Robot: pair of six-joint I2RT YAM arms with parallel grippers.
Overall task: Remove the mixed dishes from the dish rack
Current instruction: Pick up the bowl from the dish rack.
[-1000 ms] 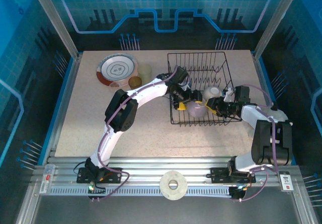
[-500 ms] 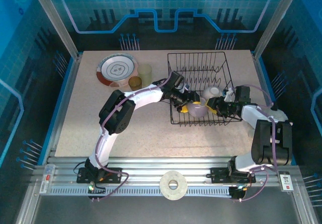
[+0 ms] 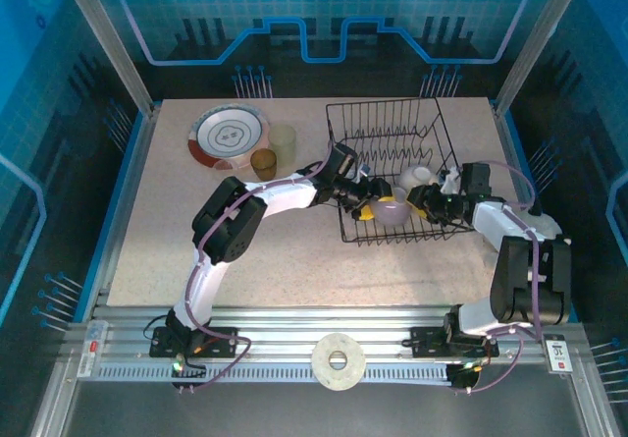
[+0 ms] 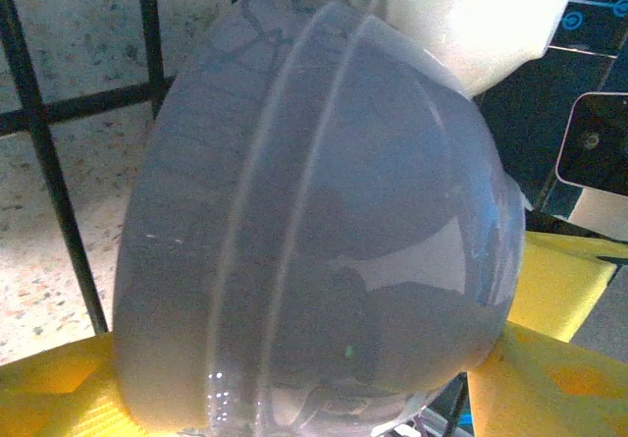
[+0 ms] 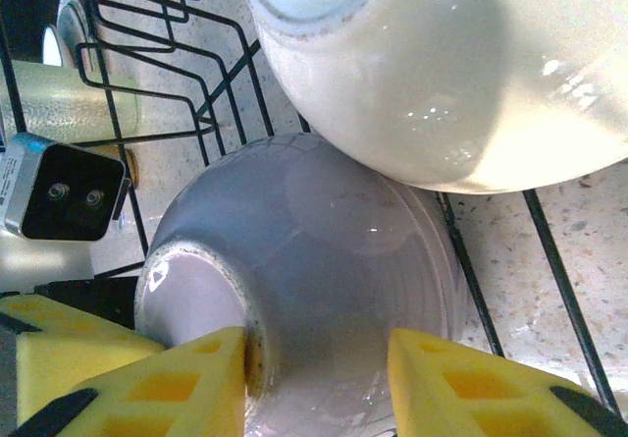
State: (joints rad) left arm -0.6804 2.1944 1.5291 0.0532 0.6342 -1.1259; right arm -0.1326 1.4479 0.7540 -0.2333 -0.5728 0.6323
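The black wire dish rack [image 3: 392, 133] stands at the right of the table. A lilac cup [image 3: 391, 208] lies on its side at the rack's near edge, touching a cream cup [image 3: 417, 177] behind it. My left gripper [image 3: 368, 201] reaches in from the left. In the left wrist view the lilac cup [image 4: 314, 231] sits between the yellow pads [image 4: 549, 358], which are shut on it. My right gripper [image 3: 429, 206] is on the other side, open. Its yellow fingers [image 5: 186, 378] straddle the lilac cup [image 5: 324, 250] near its foot, under the cream cup [image 5: 442, 64].
A red-rimmed plate [image 3: 228, 135], an amber cup [image 3: 262, 162] and a pale yellow-green cup [image 3: 284, 140] stand on the table left of the rack. The rack's wires [image 4: 49, 191] cross close behind the cup. A white ring [image 3: 338, 360] lies on the front rail.
My left gripper closed on the lilac cup. The cup and the rack's near edge shifted slightly right. The right gripper barely moved.
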